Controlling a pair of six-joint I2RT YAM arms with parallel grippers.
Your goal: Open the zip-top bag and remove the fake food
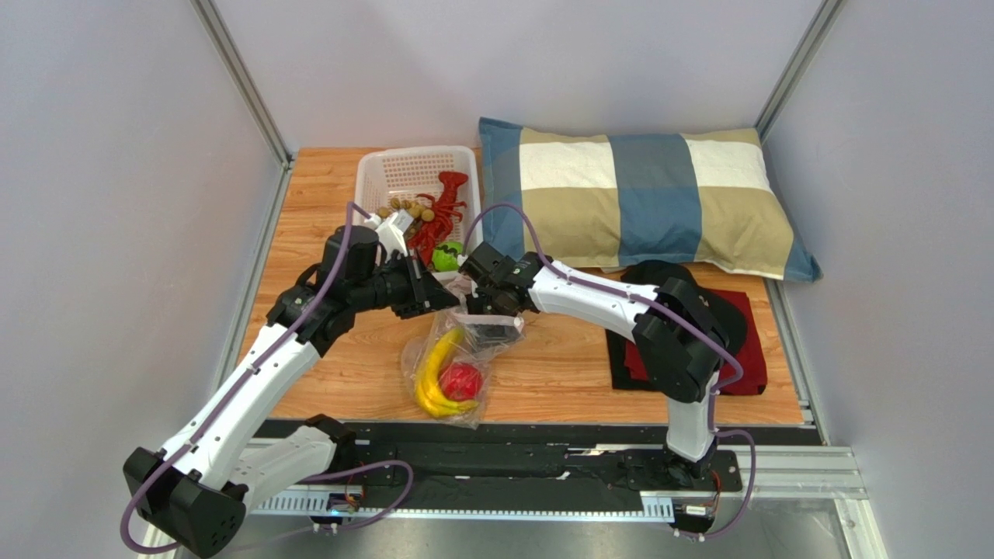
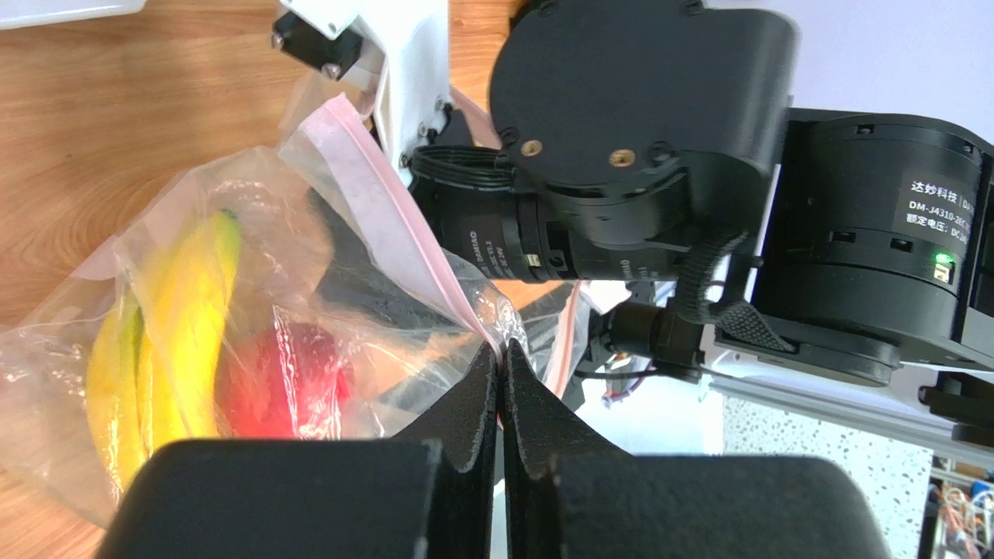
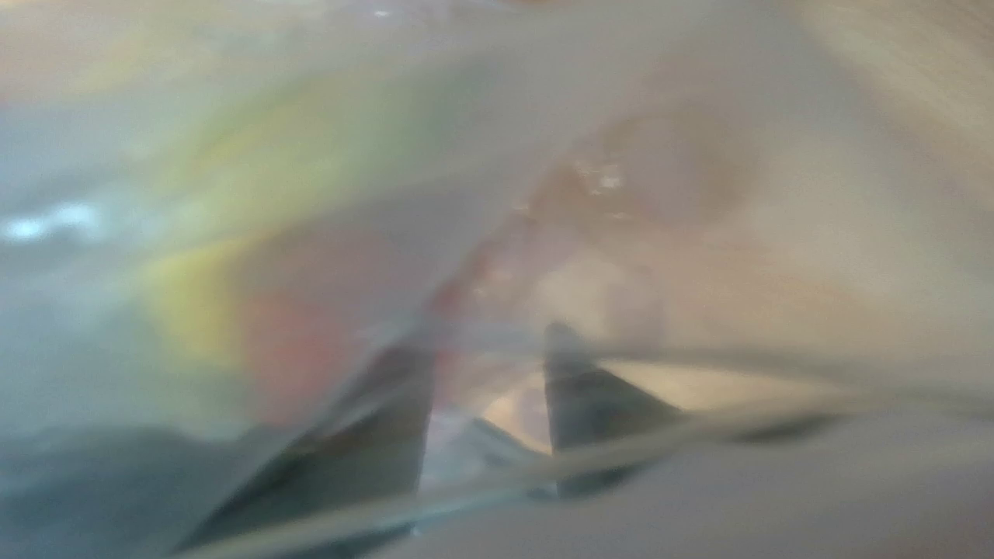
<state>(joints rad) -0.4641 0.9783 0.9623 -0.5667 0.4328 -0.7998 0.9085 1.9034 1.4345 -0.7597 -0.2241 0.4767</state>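
The zip-top bag (image 1: 447, 355) lies on the wooden table between the two arms. Inside it are a yellow banana bunch (image 1: 433, 375) and a red round fruit (image 1: 463, 380). My left gripper (image 2: 502, 355) is shut on the bag's pinkish zip strip (image 2: 385, 210) and holds that edge up. In the left wrist view the banana (image 2: 175, 309) and red fruit (image 2: 286, 379) show through the plastic. My right gripper (image 1: 488, 317) sits at the bag's mouth. Its view is blurred by plastic film, and its fingers (image 3: 403, 402) stand apart with nothing solid between them.
A white mesh basket (image 1: 376, 175) at the back holds a red lobster (image 1: 450, 198) and a brownish cluster (image 1: 411, 210). A green ball (image 1: 446, 260) lies in the basket too. A striped pillow (image 1: 636, 192) fills the back right. A dark red cloth (image 1: 747, 349) lies under the right arm.
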